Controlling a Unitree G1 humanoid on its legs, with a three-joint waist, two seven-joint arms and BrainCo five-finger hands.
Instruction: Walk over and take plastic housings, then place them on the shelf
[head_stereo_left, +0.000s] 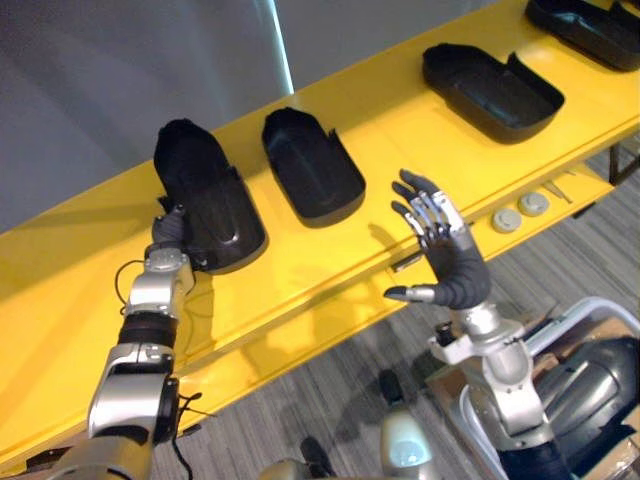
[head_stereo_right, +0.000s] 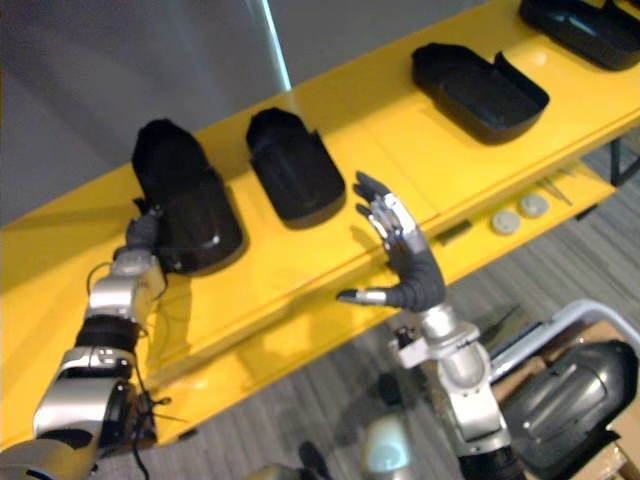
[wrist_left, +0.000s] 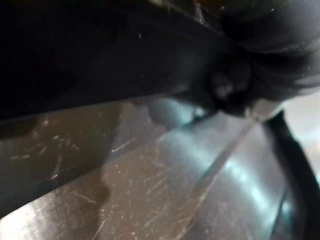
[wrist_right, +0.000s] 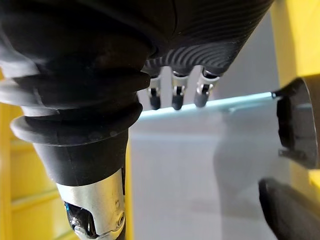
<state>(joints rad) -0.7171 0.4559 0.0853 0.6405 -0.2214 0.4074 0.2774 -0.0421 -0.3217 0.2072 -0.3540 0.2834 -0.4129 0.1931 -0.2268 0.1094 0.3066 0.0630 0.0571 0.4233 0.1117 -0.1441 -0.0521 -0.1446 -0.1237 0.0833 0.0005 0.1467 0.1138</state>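
Fingers (head_stereo_left: 420, 205) of right hand (head_stereo_left: 450, 262) spread, empty. Left hand (head_stereo_left: 168, 230) against leftmost plastic housing (head_stereo_left: 215, 200), grip cannot tell. Housing rests on yellow shelf (head_stereo_left: 80, 290); likely only release left.

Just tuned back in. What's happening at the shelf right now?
The left hand is against the near end of the leftmost housing, which sits on the yellow shelf. The right hand is raised in front of the shelf edge with its fingers spread, holding nothing. A second housing, a third housing and a fourth housing lie along the shelf to the right.
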